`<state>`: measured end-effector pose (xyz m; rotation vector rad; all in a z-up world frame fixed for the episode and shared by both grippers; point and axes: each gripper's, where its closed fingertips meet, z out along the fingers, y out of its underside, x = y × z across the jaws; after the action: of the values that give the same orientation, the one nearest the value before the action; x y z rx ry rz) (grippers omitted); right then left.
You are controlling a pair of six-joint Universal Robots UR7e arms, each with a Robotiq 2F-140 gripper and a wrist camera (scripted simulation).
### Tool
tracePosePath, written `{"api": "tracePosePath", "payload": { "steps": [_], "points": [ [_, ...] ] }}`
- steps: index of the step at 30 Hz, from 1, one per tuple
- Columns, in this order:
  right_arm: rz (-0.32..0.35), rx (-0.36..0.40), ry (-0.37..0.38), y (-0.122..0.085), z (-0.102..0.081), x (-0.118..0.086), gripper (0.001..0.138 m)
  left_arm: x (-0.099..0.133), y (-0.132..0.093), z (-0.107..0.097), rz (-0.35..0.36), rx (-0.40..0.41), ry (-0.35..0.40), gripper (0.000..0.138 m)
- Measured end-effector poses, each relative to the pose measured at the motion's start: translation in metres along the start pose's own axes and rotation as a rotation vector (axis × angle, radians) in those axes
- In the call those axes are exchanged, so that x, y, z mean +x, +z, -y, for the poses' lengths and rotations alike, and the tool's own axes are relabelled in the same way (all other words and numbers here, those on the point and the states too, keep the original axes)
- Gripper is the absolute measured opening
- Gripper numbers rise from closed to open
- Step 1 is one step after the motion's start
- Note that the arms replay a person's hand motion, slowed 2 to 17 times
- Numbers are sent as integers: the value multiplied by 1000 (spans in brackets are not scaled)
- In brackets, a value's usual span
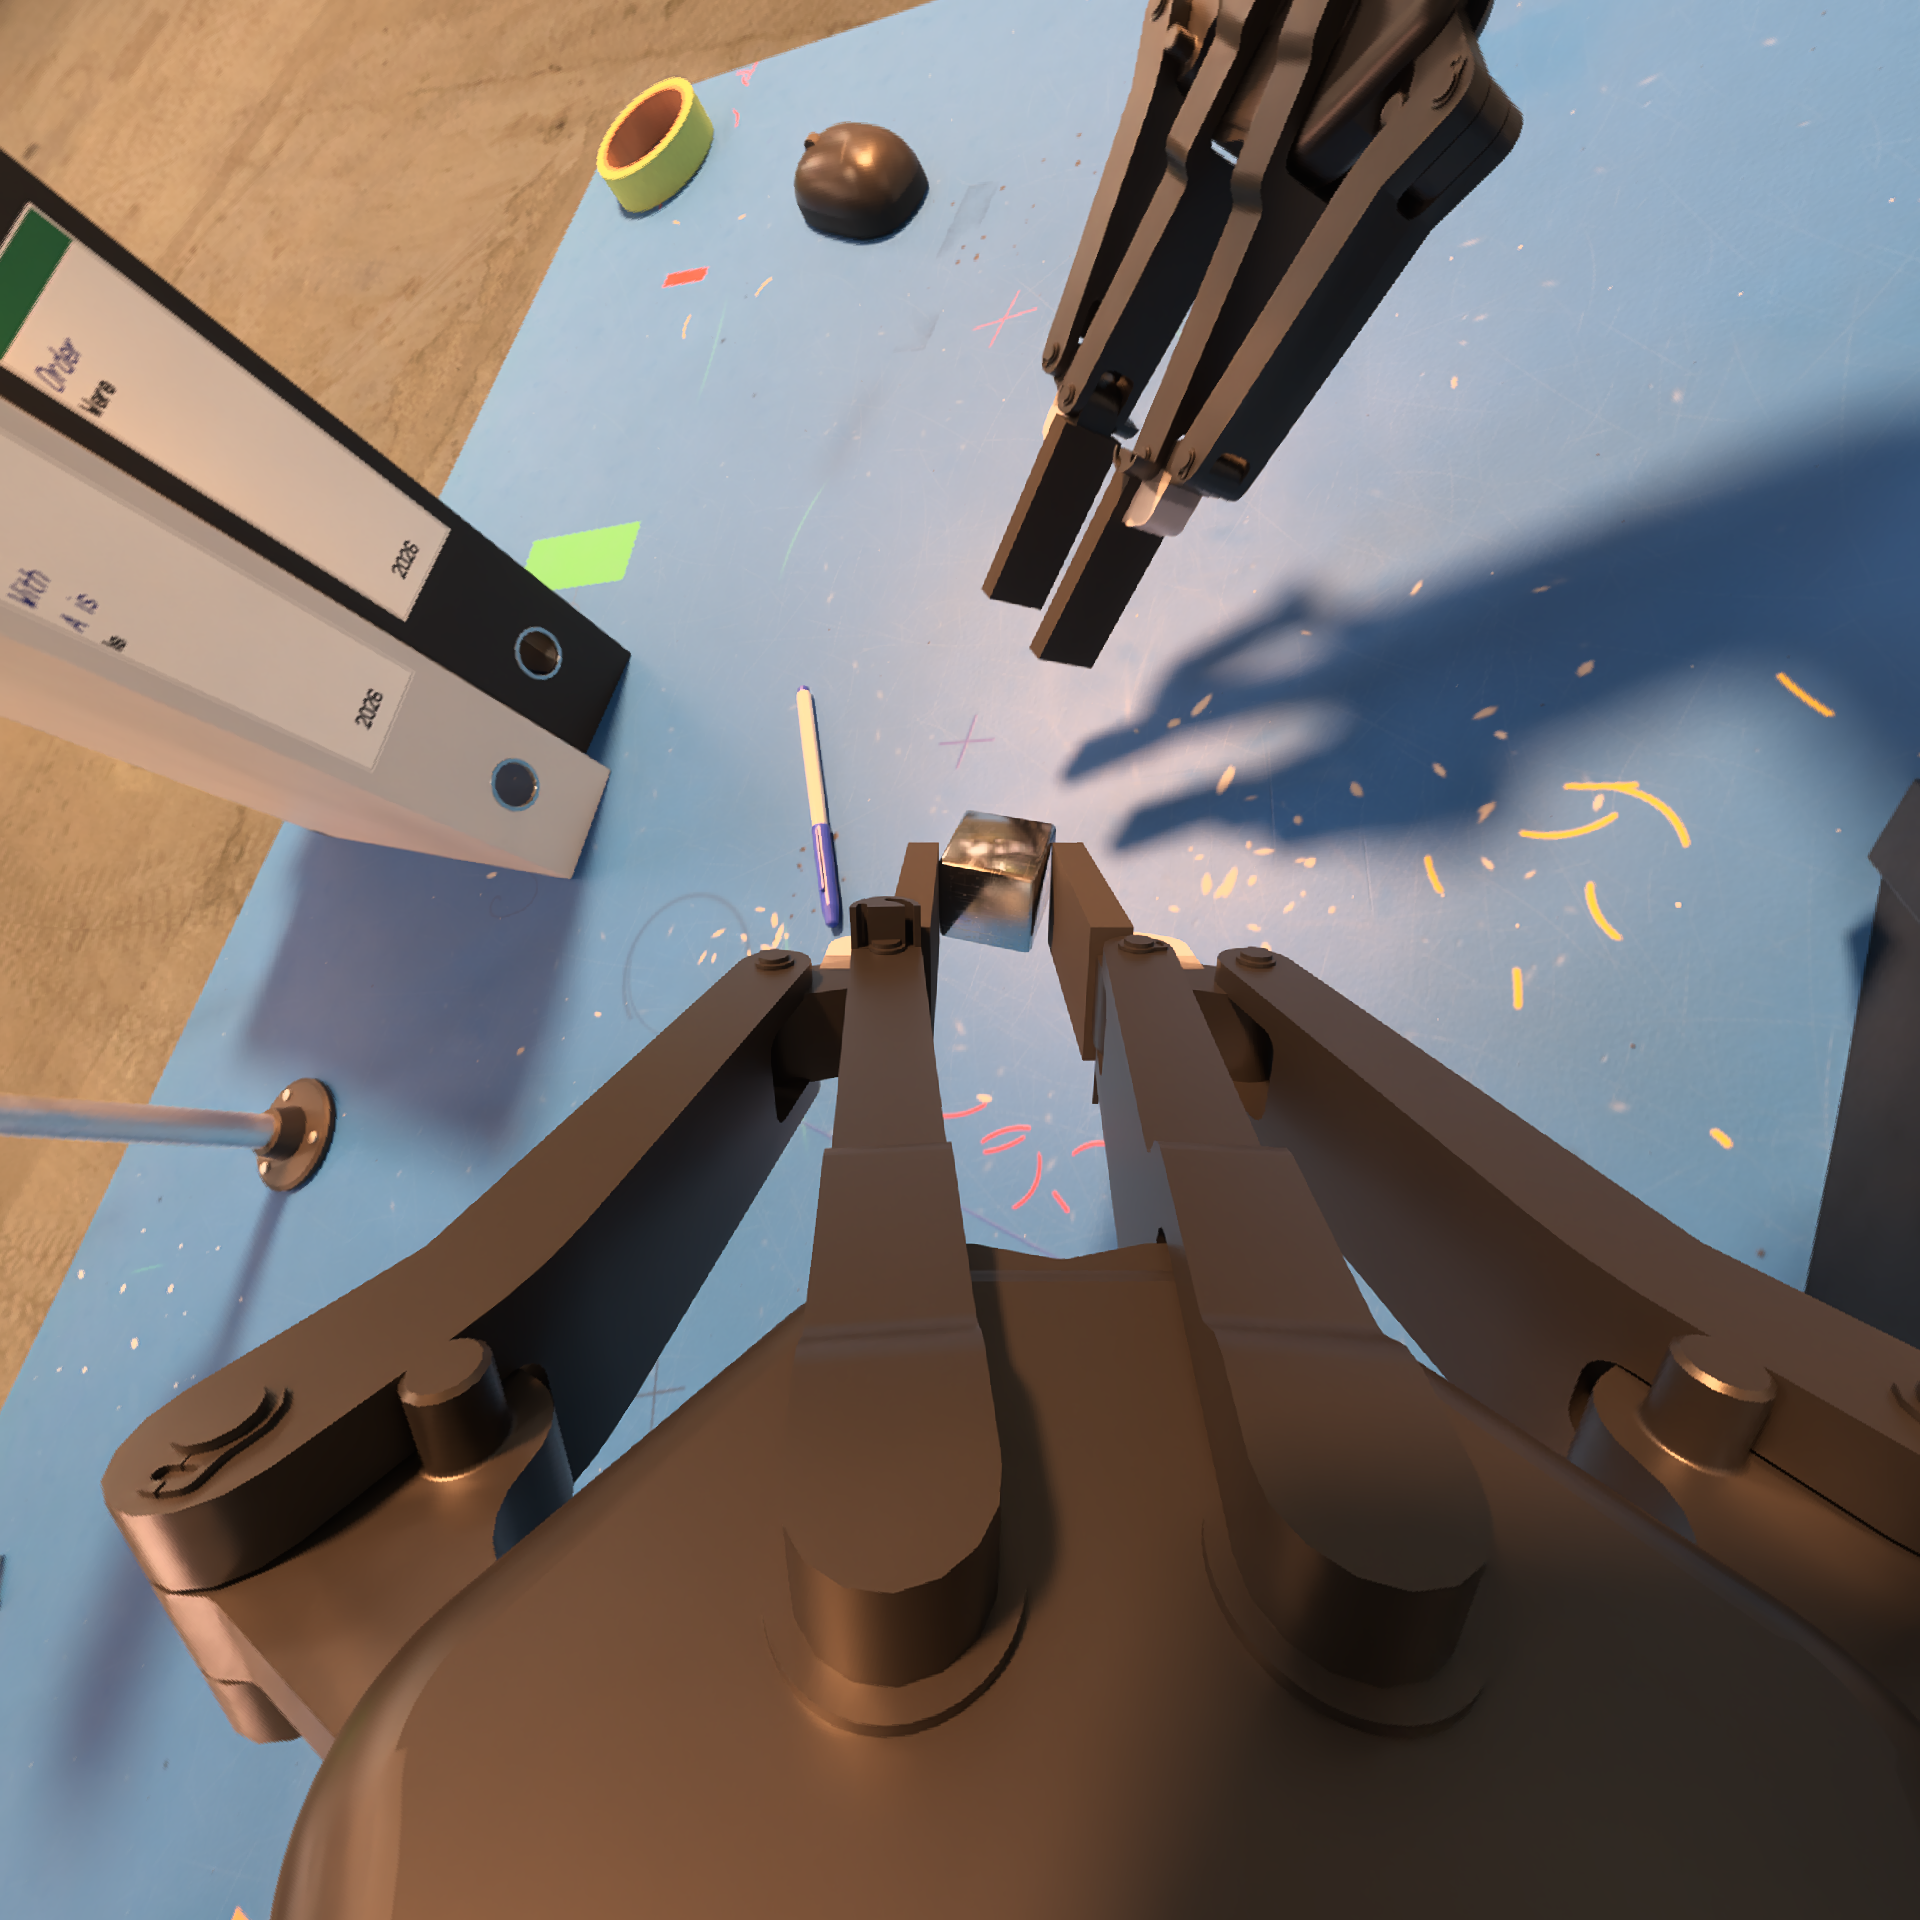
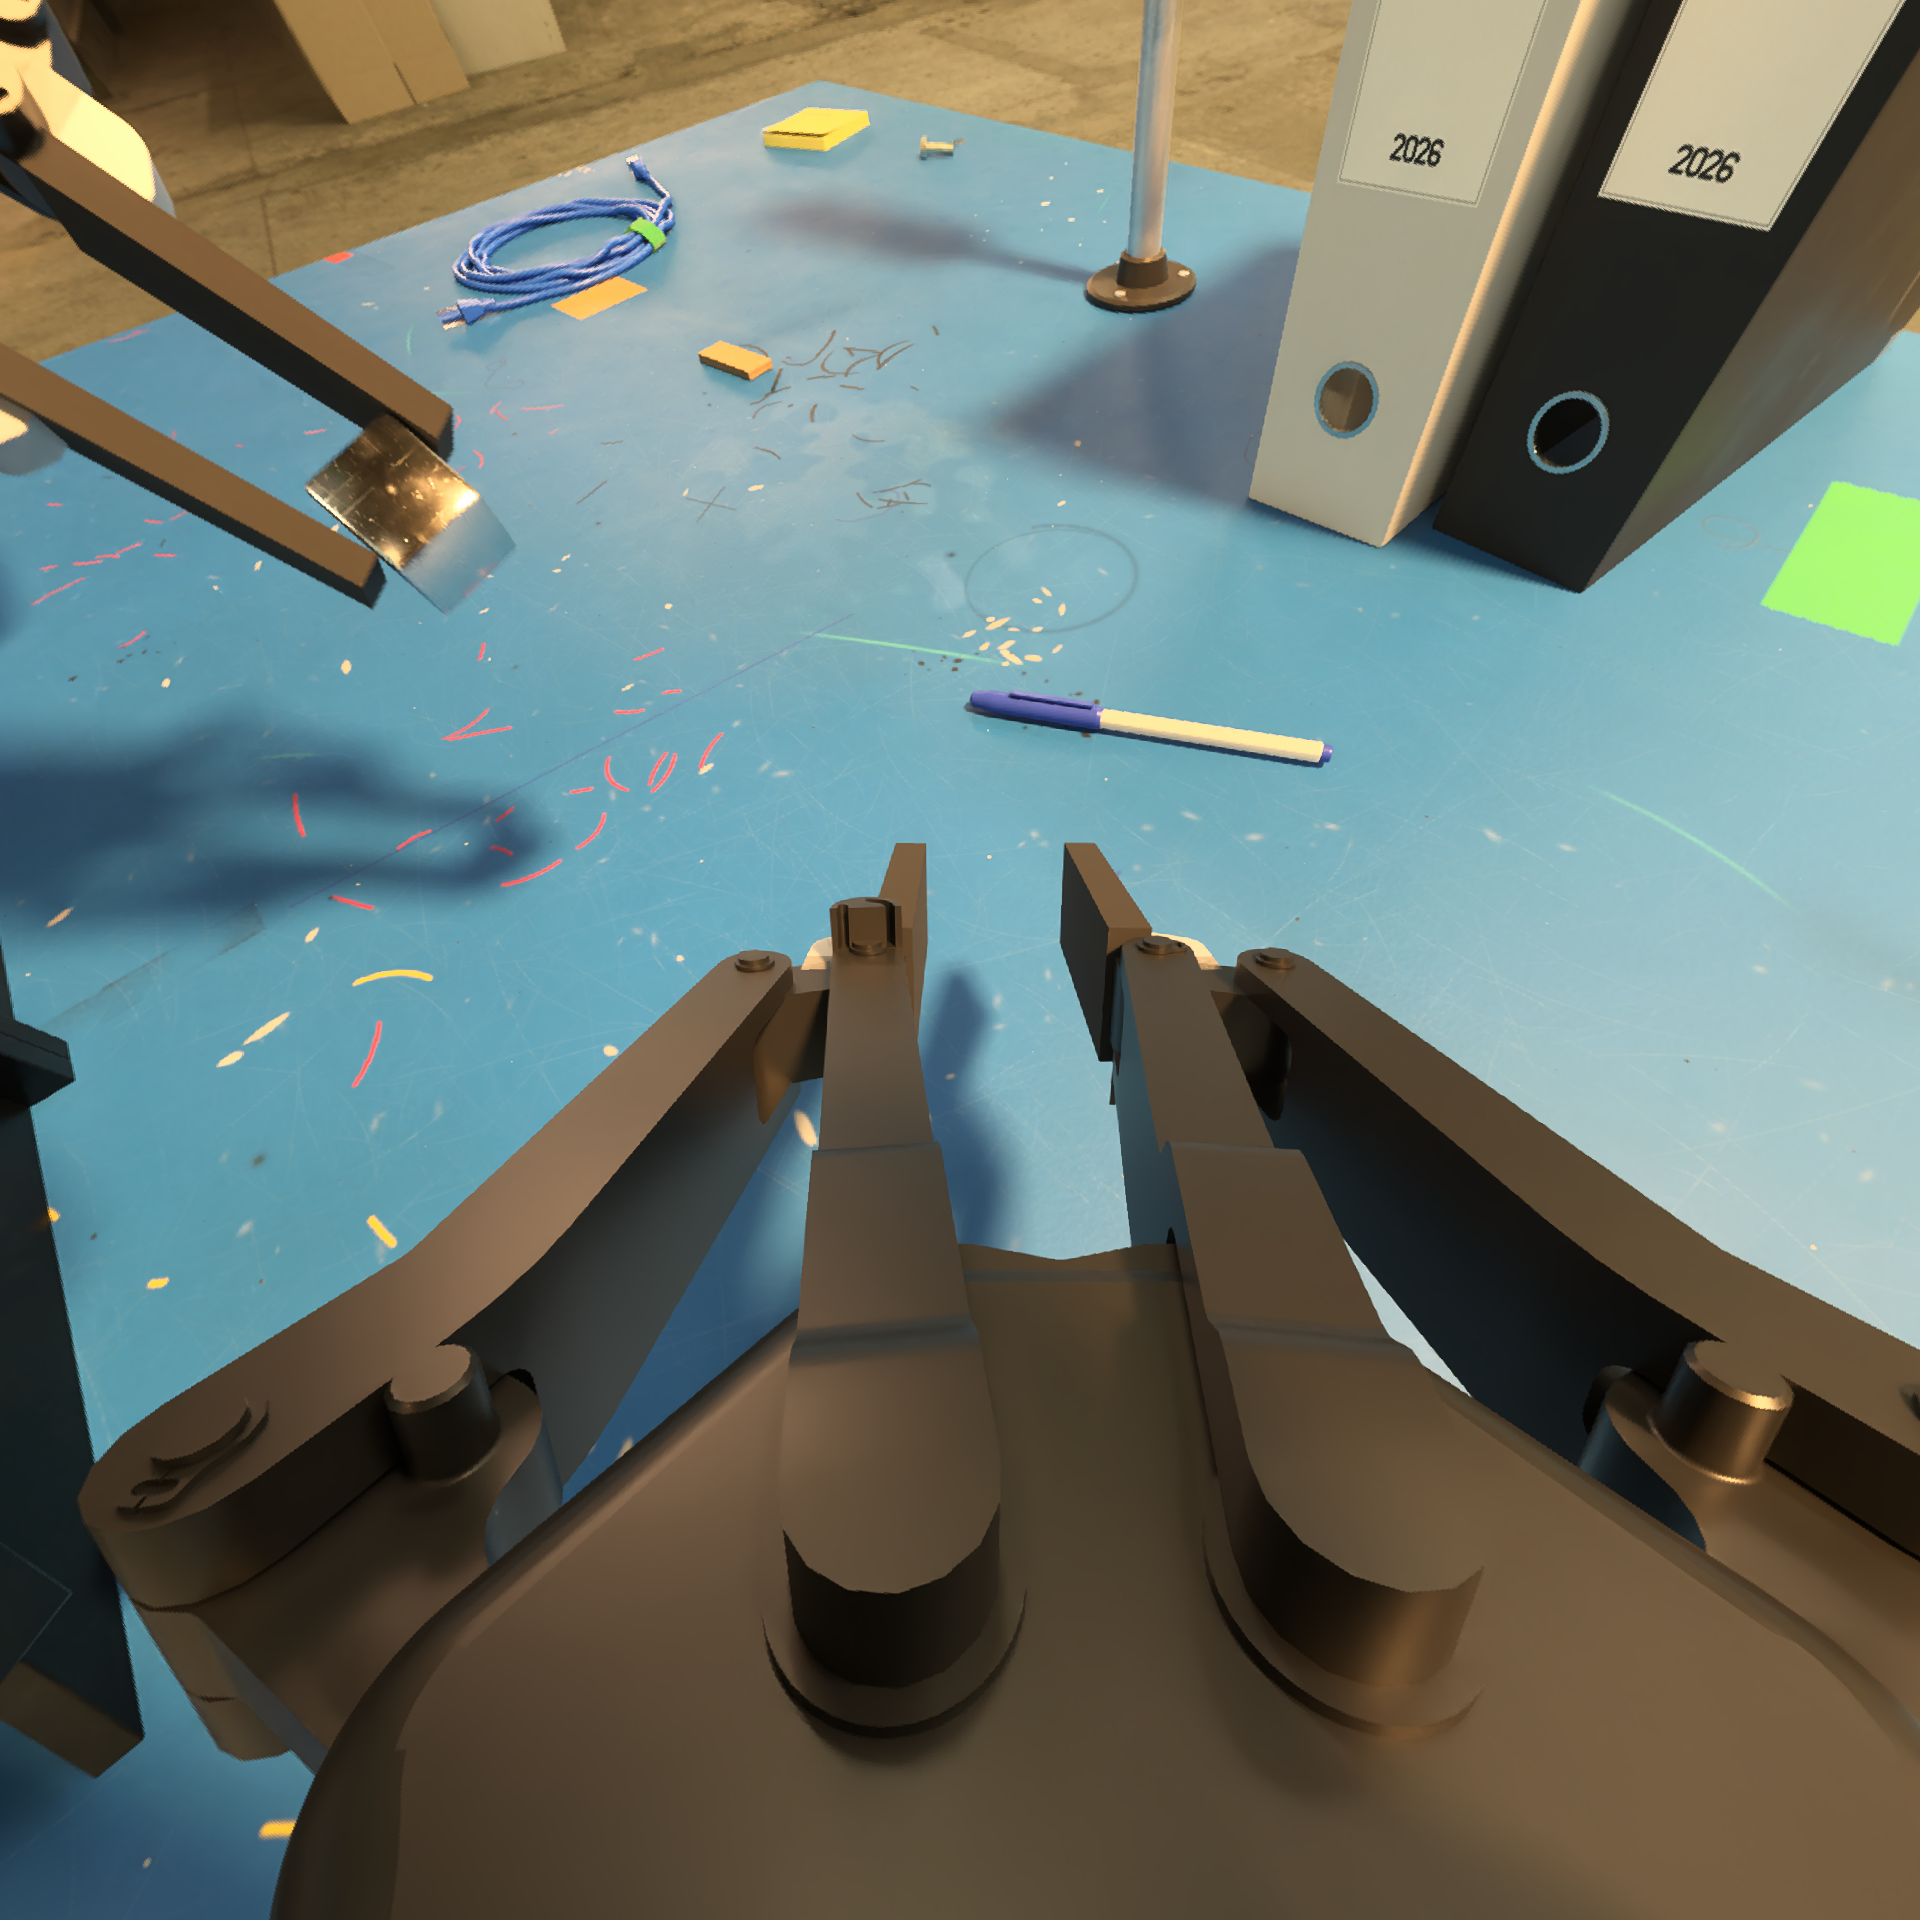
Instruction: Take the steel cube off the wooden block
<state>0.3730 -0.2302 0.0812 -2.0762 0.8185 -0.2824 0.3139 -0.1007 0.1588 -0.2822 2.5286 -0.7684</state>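
Observation:
The steel cube (image 1: 992,883) is shiny and sits clamped between the fingers of my left gripper (image 1: 992,847), held above the blue table (image 1: 1351,1039). The right wrist view shows the same cube (image 2: 416,509) in the left gripper (image 2: 400,509) at the upper left, clear of the table. My right gripper (image 2: 992,847) is empty, with a gap between its fingers, above bare table. It hangs beyond the cube in the left wrist view (image 1: 1039,623). A small tan block (image 2: 735,361) lies far off on the table; I cannot tell if it is the wooden block.
Two upright binders (image 1: 312,623) (image 2: 1455,312) stand at the side. A pen (image 1: 816,800) (image 2: 1143,727) lies near the cube. A pole base (image 2: 1143,275), a blue cable (image 2: 561,255), a yellow pad (image 2: 816,128), a tape roll (image 1: 655,145) and a dark lump (image 1: 860,179) lie farther out.

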Motion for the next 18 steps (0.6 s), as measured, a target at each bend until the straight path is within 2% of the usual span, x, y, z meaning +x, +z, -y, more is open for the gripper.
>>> {"api": "tracePosePath", "payload": {
  "steps": [5, 12, 18],
  "points": [
    [-4, 2, -5, -1, 1, 0, 35, 8, 19, 13, 9, -19, 15, 29],
    [-16, 7, -9, -3, 1, 1, 35, 8, 44, 22, 59, -63, 70, 29],
    [-25, 14, -8, -6, 2, 3, 35, 11, 64, 29, 55, -82, 53, 29]
  ]
}}
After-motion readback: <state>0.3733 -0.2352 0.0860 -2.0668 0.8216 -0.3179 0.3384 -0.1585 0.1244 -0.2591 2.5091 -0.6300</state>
